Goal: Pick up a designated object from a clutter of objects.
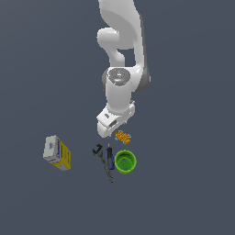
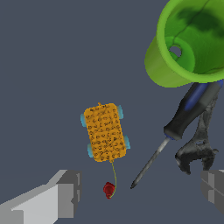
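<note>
The white arm (image 1: 120,55) comes down from the top of the exterior view, bends at a grey-capped joint, and points its wrist down and slightly toward that view's left. The gripper (image 1: 104,134) hangs low at the end. In the wrist view its two grey fingers (image 2: 65,192) stand wide apart, jaws spread, gripping nothing.

I see the orange toy block (image 2: 104,132) lying flat on the grey floor, ridged top up, small teal wheels at its corners, a thin cord with a red bead trailing from one end. It sits near the green cup (image 1: 125,161), apart from it.
</note>
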Action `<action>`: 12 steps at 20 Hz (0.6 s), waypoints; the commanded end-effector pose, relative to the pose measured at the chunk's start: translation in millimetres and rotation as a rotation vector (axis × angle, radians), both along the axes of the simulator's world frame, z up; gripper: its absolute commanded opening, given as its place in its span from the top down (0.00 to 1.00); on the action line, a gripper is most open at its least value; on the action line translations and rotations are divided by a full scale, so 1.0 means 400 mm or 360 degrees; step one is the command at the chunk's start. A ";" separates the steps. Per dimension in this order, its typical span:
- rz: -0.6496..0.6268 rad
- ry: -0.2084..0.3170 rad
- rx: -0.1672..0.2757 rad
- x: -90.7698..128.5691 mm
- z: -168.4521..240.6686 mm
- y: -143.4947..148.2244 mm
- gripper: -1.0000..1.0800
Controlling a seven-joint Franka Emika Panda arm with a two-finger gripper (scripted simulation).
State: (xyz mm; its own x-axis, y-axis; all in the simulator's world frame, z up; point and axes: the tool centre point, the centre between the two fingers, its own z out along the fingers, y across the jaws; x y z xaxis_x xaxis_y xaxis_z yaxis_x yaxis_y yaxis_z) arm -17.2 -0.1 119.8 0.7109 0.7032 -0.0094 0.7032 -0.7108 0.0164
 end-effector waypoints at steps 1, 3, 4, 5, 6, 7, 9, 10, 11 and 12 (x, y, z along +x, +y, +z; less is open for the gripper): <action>0.0096 0.0003 0.0007 -0.015 -0.038 0.004 0.04; 0.0158 0.0005 0.0012 -0.026 -0.063 0.007 0.04; 0.0186 0.0006 0.0014 -0.031 -0.074 0.008 0.04; 0.0211 0.0007 0.0016 -0.035 -0.084 0.009 0.04; 0.0234 0.0008 0.0018 -0.040 -0.094 0.010 0.04; 0.0255 0.0008 0.0020 -0.044 -0.102 0.011 0.04; 0.0291 0.0009 0.0023 -0.051 -0.115 0.013 0.04; 0.0305 0.0010 0.0024 -0.054 -0.121 0.014 0.04; 0.0317 0.0010 0.0025 -0.056 -0.126 0.014 0.04; 0.0327 0.0010 0.0026 -0.058 -0.129 0.015 0.04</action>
